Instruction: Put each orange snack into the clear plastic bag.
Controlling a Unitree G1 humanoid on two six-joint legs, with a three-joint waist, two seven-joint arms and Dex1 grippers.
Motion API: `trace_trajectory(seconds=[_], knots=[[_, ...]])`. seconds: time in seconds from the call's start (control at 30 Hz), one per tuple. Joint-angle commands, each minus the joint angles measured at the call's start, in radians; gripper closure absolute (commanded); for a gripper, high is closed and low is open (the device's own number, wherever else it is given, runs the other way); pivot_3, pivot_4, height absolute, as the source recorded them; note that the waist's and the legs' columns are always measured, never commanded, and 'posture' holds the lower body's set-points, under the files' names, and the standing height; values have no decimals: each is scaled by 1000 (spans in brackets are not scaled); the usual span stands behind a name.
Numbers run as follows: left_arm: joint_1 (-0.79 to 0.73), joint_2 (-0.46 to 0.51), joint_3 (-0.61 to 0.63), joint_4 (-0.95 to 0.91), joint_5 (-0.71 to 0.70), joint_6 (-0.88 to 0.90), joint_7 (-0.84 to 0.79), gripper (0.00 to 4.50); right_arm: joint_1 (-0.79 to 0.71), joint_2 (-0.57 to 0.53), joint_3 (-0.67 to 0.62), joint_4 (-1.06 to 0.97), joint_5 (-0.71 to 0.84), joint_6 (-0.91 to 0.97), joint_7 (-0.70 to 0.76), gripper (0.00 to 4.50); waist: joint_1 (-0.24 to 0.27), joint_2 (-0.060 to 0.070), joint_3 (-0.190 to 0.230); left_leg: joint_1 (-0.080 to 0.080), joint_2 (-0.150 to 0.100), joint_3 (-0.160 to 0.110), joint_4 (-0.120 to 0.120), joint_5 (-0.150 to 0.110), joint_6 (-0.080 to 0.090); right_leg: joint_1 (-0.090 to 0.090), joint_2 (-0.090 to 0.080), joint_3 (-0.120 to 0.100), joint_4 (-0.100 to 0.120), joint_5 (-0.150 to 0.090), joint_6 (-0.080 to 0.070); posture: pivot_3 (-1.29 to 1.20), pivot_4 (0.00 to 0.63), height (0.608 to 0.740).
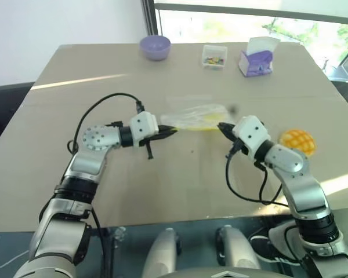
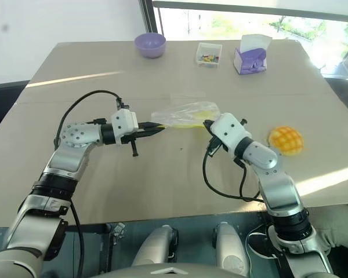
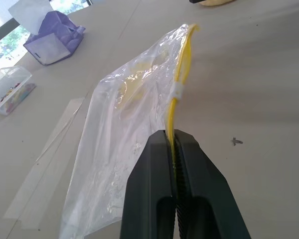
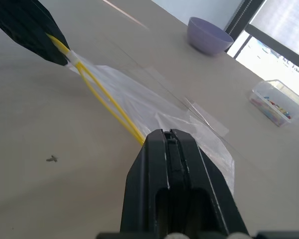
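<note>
Where the left pincer pinches the bag (image 1: 188, 117), its mouth blurs.

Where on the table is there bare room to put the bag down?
Bare tabletop lies along the near edge, below both grippers, and left of the purple bowl. Crowded: the far edge, with bowl, clear box and tissue box.

Arms: silver-grey housings, white wrist blocks, black joint bands. A black cable loops beside each forearm. Left gripper (image 1: 173, 131) and right gripper (image 1: 222, 127): black, tapered fingers.
</note>
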Motion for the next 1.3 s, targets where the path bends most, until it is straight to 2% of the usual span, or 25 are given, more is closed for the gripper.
trace_trajectory(seconds=[0.03,0.47,1.3], knots=[[2,-2,31,-39,-12,0,1,4500,-38,12,35,-21,3,-8,-11,4469,-1,0,0,0,0,0,0,0,0,0,0,0,0,0,0,0,150,737],[8,-26,42,-101,-13,80,23,4500,-113,33,116,71,-4,-42,-9,4469,-1,0,0,0,0,-1,1,0,0,0,0,0,1,0,0,0,150,737],[22,-35,40,-162,-33,116,3,4500,-119,35,107,126,-31,-48,-67,4469,-1,0,0,0,0,-1,2,0,0,0,0,0,1,0,0,0,150,737]])
